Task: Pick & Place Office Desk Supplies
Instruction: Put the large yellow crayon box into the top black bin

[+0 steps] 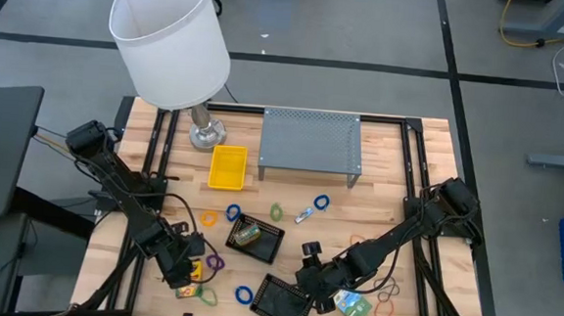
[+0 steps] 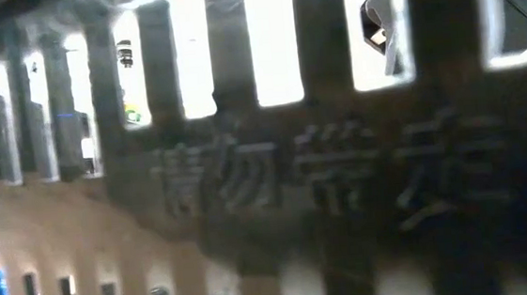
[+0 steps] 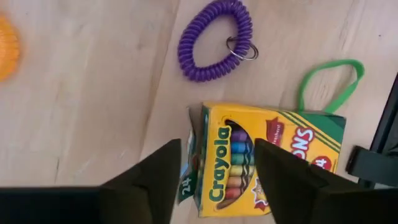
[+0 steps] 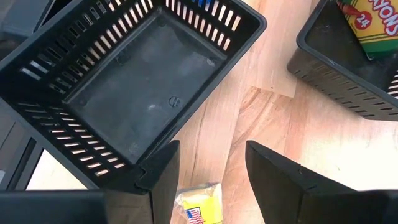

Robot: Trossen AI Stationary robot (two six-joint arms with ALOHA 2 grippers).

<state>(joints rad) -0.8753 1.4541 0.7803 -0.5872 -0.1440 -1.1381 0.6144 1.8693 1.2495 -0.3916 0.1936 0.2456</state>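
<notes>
A yellow-green Crayola crayon box (image 3: 273,149) lies flat on the wooden table near the front left, also seen from above (image 1: 190,290). My left gripper (image 3: 217,180) (image 1: 185,270) is open and points down over the box's flap end, one finger on each side. I cannot tell whether they touch it. My right gripper (image 4: 211,180) (image 1: 309,277) hangs open above bare wood beside an empty black basket (image 4: 143,81) (image 1: 281,300). A second black basket (image 1: 256,237) holds another crayon box (image 4: 373,18). The low view shows only a blurred slotted basket wall (image 2: 266,185).
A purple coil wristband (image 3: 214,40) and a green rubber band (image 3: 329,81) lie next to the box. More bands (image 1: 386,302), a black clip (image 1: 310,248) and a green box (image 1: 351,304) are scattered about. At the back stand a yellow tray (image 1: 227,166), grey mesh shelf (image 1: 311,140) and lamp (image 1: 171,43).
</notes>
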